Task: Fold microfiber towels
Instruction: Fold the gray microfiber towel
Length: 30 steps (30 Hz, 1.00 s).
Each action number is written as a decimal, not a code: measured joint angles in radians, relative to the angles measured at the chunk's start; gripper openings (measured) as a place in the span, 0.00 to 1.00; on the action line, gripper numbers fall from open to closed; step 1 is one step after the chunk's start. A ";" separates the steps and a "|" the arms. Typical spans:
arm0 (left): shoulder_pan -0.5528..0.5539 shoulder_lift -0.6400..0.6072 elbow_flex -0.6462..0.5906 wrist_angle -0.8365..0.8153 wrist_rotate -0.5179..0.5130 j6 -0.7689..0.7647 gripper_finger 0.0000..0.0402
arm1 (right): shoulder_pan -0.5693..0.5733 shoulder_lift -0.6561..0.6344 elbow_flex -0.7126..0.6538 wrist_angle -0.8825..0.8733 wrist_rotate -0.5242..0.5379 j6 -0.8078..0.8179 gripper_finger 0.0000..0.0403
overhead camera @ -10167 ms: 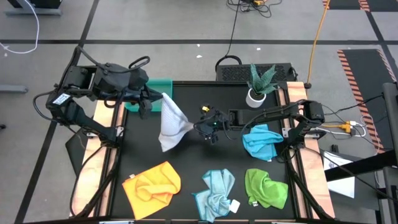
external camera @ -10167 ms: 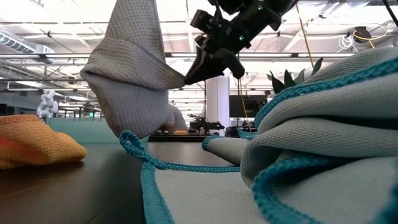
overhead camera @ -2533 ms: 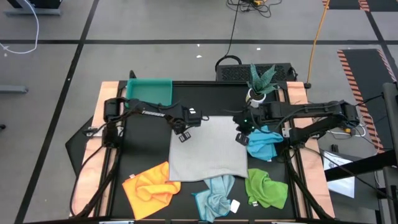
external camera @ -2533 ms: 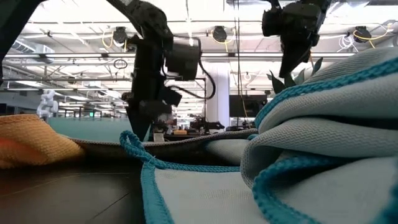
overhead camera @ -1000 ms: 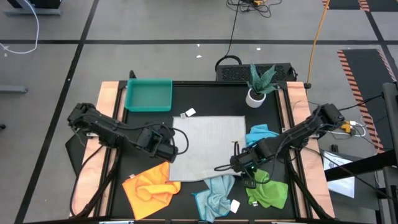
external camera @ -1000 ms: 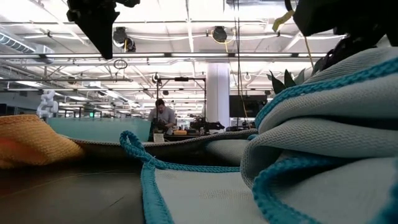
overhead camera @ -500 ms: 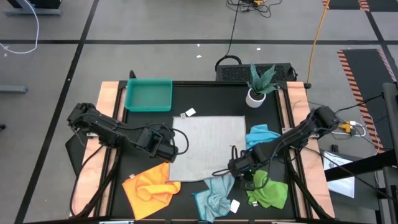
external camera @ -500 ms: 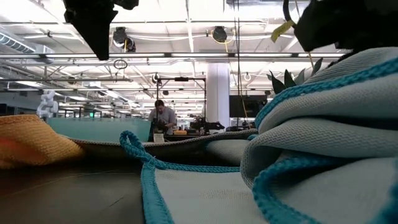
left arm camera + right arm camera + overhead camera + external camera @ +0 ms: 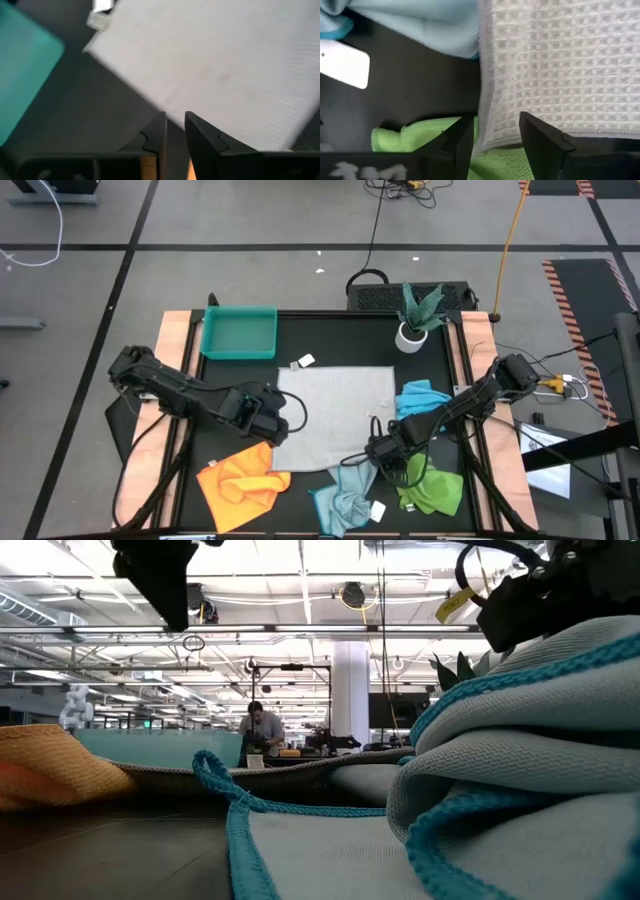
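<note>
The left gripper was moving well above the white towel's left edge, jaws narrowly apart, gripping nothing. The towel lay flat at table centre. The right gripper, jaws moderately open, straddled its near-right corner.

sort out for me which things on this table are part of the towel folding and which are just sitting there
Part of the job:
white-grey towel, spread flat
yellow-orange towel
pale blue towel
green towel
bright blue towel

Just lying about:
teal tray
potted plant
</note>
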<state>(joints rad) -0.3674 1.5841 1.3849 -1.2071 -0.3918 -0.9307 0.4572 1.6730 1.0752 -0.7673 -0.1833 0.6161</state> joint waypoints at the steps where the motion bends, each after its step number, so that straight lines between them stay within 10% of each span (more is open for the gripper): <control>1: -0.008 0.000 0.000 0.018 0.000 0.010 0.18 | -0.001 0.000 0.000 0.000 0.000 0.000 0.34; 9: -0.105 0.000 -0.082 0.068 0.017 -0.021 0.18 | -0.005 0.000 0.000 0.000 0.000 -0.007 0.32; 30: -0.200 0.000 -0.421 0.667 0.472 -0.590 0.18 | -0.026 0.000 0.000 0.005 -0.029 -0.008 0.33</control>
<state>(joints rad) -0.5671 1.5837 0.9642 -0.5404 0.0799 -1.5211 0.4316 1.6726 1.0752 -0.7624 -0.2127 0.6079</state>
